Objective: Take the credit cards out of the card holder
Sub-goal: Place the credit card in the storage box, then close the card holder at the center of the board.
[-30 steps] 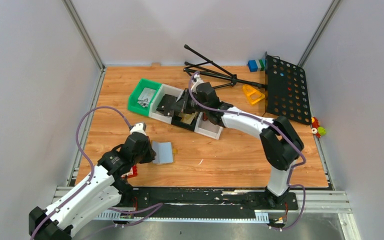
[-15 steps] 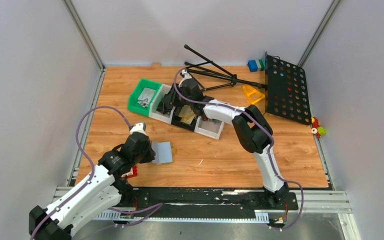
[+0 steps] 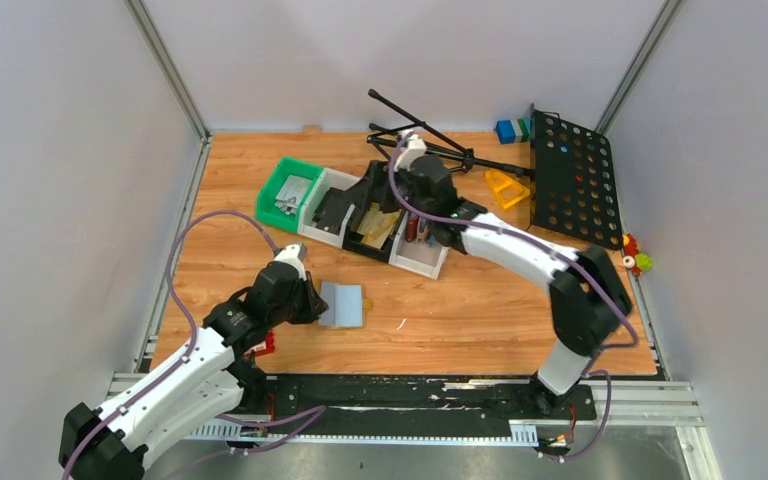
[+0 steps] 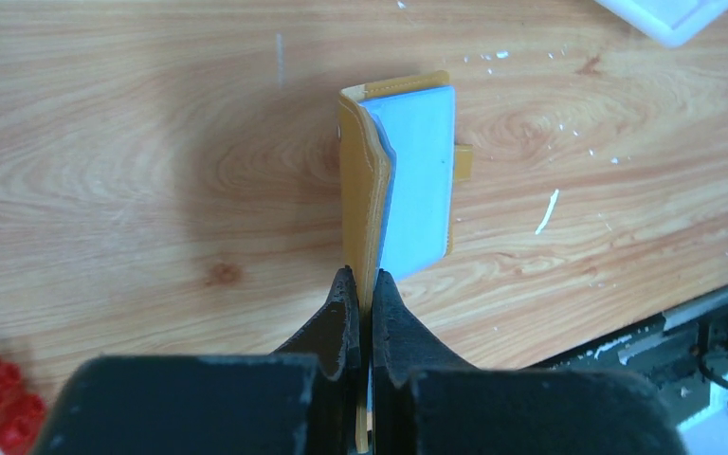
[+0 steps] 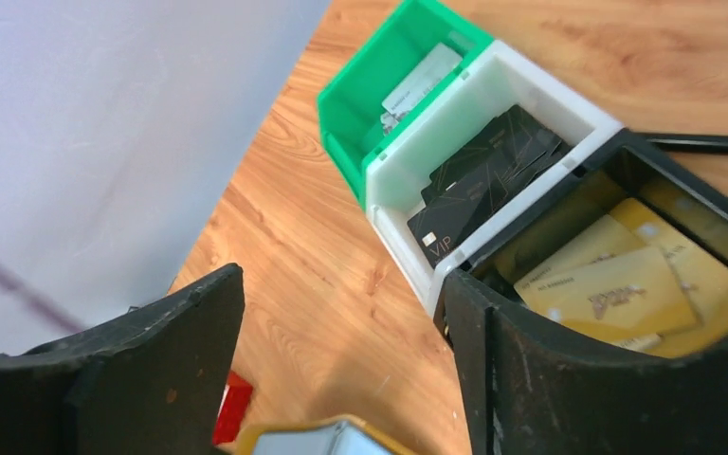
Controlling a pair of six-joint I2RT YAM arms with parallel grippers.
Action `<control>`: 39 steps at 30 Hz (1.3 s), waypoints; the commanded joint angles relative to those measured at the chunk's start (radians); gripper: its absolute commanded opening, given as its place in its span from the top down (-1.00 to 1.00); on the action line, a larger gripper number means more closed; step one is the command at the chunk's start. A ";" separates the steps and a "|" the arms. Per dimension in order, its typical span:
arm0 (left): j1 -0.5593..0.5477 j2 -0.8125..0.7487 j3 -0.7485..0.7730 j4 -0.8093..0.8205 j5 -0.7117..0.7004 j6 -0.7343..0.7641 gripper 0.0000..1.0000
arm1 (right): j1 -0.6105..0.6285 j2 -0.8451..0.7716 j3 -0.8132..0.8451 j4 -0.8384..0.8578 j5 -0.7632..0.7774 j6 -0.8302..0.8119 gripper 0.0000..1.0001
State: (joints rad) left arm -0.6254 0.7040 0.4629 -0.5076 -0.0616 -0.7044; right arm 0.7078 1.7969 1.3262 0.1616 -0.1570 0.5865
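Note:
The mustard card holder [image 3: 342, 304] is held open above the wood, its pale blue lining [image 4: 415, 180] facing up. One mustard flap [image 4: 358, 199] stands upright, and my left gripper [image 4: 362, 284] is shut on its edge. The left gripper [image 3: 310, 300] sits at the holder's left side. Gold credit cards [image 5: 607, 284] lie in the black bin [image 5: 645, 152]; in the top view these cards [image 3: 380, 226] show beside my right gripper [image 3: 385, 205]. The right gripper [image 5: 341, 275] hangs open above the bins with nothing between its fingers. The holder's edge [image 5: 322, 438] shows at the bottom of the right wrist view.
A white bin [image 5: 569, 104] holds black cards [image 5: 488, 175], and a green bin [image 5: 389, 57] holds a silvery card. A red brick [image 3: 263, 343] lies by the left arm. A black tripod [image 3: 430, 140], a perforated black panel [image 3: 570, 175] and a yellow piece [image 3: 505, 188] sit at the back right.
The right gripper's jaws have opened wide and that arm has swung back to the right over the bins. The left arm has carried the holder a little to the right.

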 commanded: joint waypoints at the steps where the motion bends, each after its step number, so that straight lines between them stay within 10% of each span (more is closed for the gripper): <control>1: 0.006 0.013 -0.035 0.128 0.116 0.014 1.00 | -0.005 -0.246 -0.160 0.005 0.077 -0.088 -0.64; 4: 0.006 0.022 -0.063 0.181 0.180 0.014 1.00 | -0.004 -0.358 -0.253 -0.060 0.111 -0.094 -0.99; 11: 0.004 0.079 -0.095 0.252 0.243 0.008 1.00 | -0.004 -0.551 -0.348 -0.320 0.215 -0.126 -1.00; 22: -0.048 0.066 -0.130 0.302 0.249 -0.015 1.00 | -0.004 -0.986 -0.766 -0.235 0.069 -0.124 -0.96; 30: -0.159 0.159 -0.102 0.383 0.224 -0.053 1.00 | 0.001 -0.938 -0.828 -0.271 -0.159 -0.035 -0.71; 39: -0.221 0.286 -0.063 0.485 0.254 -0.090 0.98 | 0.148 -0.865 -0.894 -0.220 -0.040 0.063 -0.54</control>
State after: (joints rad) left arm -0.8326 0.9768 0.3653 -0.1246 0.1761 -0.7624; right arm 0.8085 0.9005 0.4477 -0.1204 -0.2443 0.5724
